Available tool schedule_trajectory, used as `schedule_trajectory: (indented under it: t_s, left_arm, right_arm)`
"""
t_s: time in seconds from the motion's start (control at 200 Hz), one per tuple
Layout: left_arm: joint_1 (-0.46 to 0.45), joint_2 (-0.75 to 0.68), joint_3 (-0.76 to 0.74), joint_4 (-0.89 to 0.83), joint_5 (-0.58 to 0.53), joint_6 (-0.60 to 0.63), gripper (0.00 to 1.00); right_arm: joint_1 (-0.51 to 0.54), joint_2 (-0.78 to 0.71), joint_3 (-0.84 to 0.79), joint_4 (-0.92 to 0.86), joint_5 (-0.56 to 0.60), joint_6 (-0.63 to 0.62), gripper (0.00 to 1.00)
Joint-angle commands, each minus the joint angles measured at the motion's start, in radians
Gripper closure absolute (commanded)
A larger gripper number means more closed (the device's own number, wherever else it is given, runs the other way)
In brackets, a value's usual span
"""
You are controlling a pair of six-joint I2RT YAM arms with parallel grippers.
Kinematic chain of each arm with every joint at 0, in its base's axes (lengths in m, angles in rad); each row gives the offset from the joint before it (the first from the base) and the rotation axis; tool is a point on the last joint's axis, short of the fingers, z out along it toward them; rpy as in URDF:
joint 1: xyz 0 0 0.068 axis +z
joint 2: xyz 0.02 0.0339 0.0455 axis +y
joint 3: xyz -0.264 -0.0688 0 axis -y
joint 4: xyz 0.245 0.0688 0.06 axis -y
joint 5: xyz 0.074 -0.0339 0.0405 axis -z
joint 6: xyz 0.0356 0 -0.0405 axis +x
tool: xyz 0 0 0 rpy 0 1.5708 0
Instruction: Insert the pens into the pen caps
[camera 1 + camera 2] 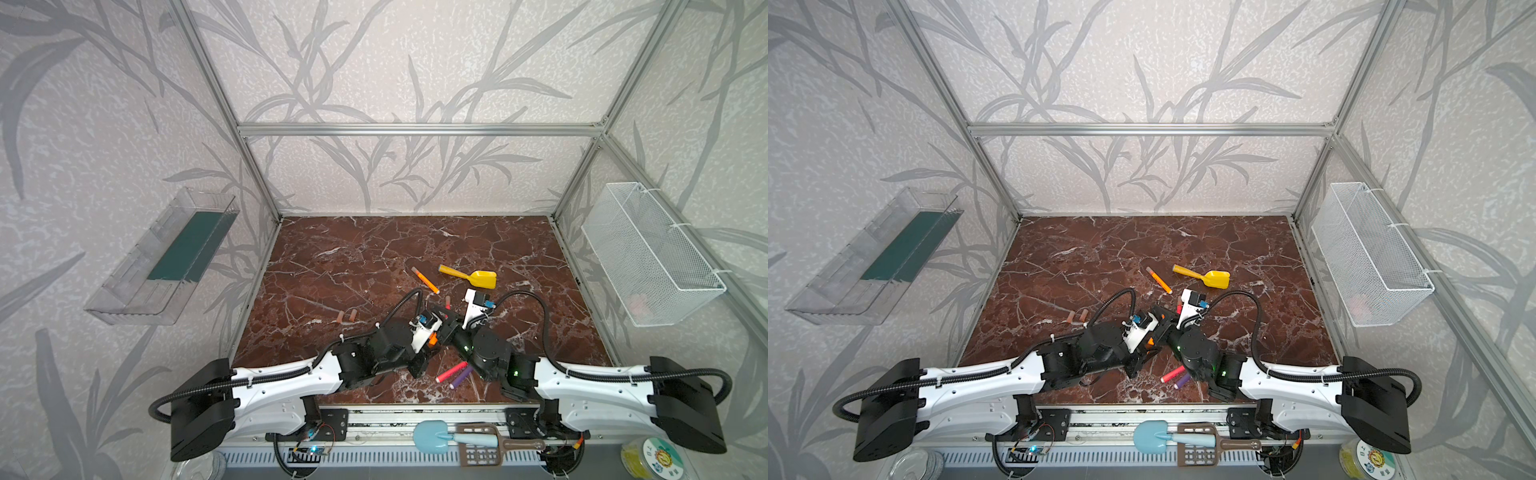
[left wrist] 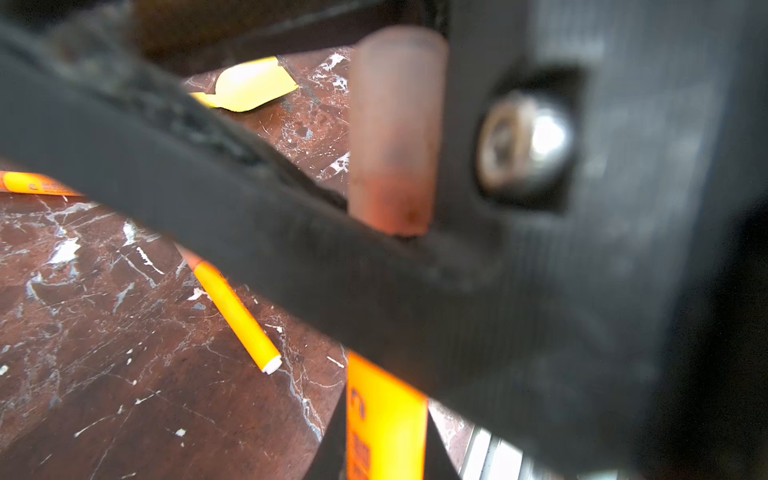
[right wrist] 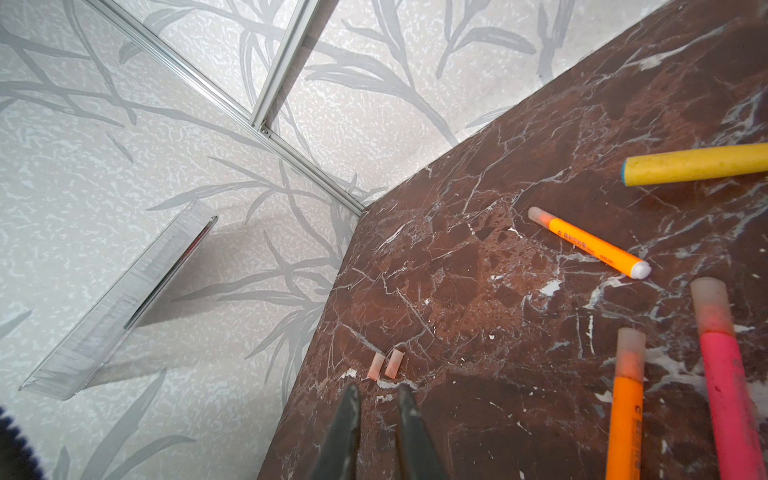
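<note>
My left gripper (image 2: 384, 440) is shut on an orange pen (image 2: 386, 415). Nothing sits between the black fingers of my right gripper (image 3: 380, 390); its fingertips (image 3: 353, 411) show an open gap. Both grippers meet at the table's front middle (image 1: 444, 328). A second orange pen (image 3: 627, 407) and a pink pen (image 3: 723, 374) lie beside them with caps on. A third orange pen (image 1: 424, 280) lies farther back. A pink pen (image 1: 451, 371) and a purple pen (image 1: 460, 377) lie near the front. Two loose pen caps (image 1: 347, 316) rest left.
A yellow toy scoop (image 1: 469, 276) lies behind the grippers. A white wire basket (image 1: 652, 253) hangs on the right wall and a clear tray (image 1: 162, 257) on the left wall. A blue scoop (image 1: 432, 434) and a brown sieve lie on the front rail.
</note>
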Motion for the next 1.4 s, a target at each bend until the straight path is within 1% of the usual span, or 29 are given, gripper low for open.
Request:
schedule_trajectory:
  t_s: [0.0,0.105,0.265,0.34,0.41,0.435,0.51,0.625,0.73,0.82,0.87,0.93,1.05,1.16,1.25,1.394]
  left_arm:
    - [0.098,-0.045,0.072,0.232,-0.336,-0.098,1.0]
    - [0.098,-0.053,0.067,0.216,-0.238,-0.109,1.0]
    - [0.096,-0.044,0.057,0.203,-0.068,-0.136,1.0]
    - [0.089,-0.037,0.047,0.209,-0.017,-0.143,1.0]
    - [0.076,-0.035,0.034,0.223,0.003,-0.143,1.0]
    - [0.069,-0.034,0.031,0.223,0.005,-0.142,1.0]
    - [0.046,-0.032,0.029,0.214,0.005,-0.133,1.0]
    - [0.004,-0.033,0.025,0.203,-0.024,-0.114,1.0]
    - [-0.034,-0.035,0.014,0.213,-0.057,-0.1,1.0]
    - [-0.063,-0.034,0.003,0.235,-0.078,-0.095,1.0]
    - [-0.078,-0.033,-0.004,0.248,-0.093,-0.092,1.0]
    - [-0.086,-0.028,-0.008,0.254,-0.11,-0.092,1.0]
    - [-0.094,-0.011,-0.009,0.257,-0.13,-0.092,1.0]
    - [-0.099,0.009,-0.009,0.267,-0.136,-0.093,1.0]
    - [-0.103,0.027,-0.008,0.28,-0.139,-0.094,1.0]
    - [-0.106,0.046,-0.003,0.285,-0.15,-0.096,1.0]
  right_arm:
    - [0.118,-0.002,-0.056,-0.084,-0.207,-0.003,1.0]
    - [0.118,-0.019,-0.07,-0.039,-0.204,-0.05,1.0]
    - [0.116,-0.071,-0.053,-0.101,-0.179,-0.099,1.0]
    - [0.117,-0.097,-0.05,-0.119,-0.162,-0.116,1.0]
    - [0.117,-0.126,-0.041,-0.161,-0.138,-0.125,1.0]
    - [0.114,-0.137,-0.038,-0.178,-0.131,-0.131,1.0]
    - [0.114,-0.172,-0.03,-0.221,-0.108,-0.147,0.94]
    - [0.112,-0.235,-0.027,-0.287,-0.061,-0.169,0.83]
    - [0.107,-0.283,-0.036,-0.311,-0.021,-0.189,0.76]
    - [0.101,-0.318,-0.05,-0.302,-0.009,-0.215,0.69]
    - [0.092,-0.337,-0.051,-0.311,-0.015,-0.229,0.63]
    - [0.086,-0.362,-0.055,-0.324,-0.015,-0.241,0.59]
    - [0.074,-0.43,-0.08,-0.338,-0.011,-0.26,0.57]
    - [0.067,-0.505,-0.108,-0.332,-0.013,-0.281,0.53]
    - [0.068,-0.552,-0.133,-0.301,-0.036,-0.312,0.48]
    - [0.066,-0.59,-0.152,-0.266,-0.074,-0.32,0.45]
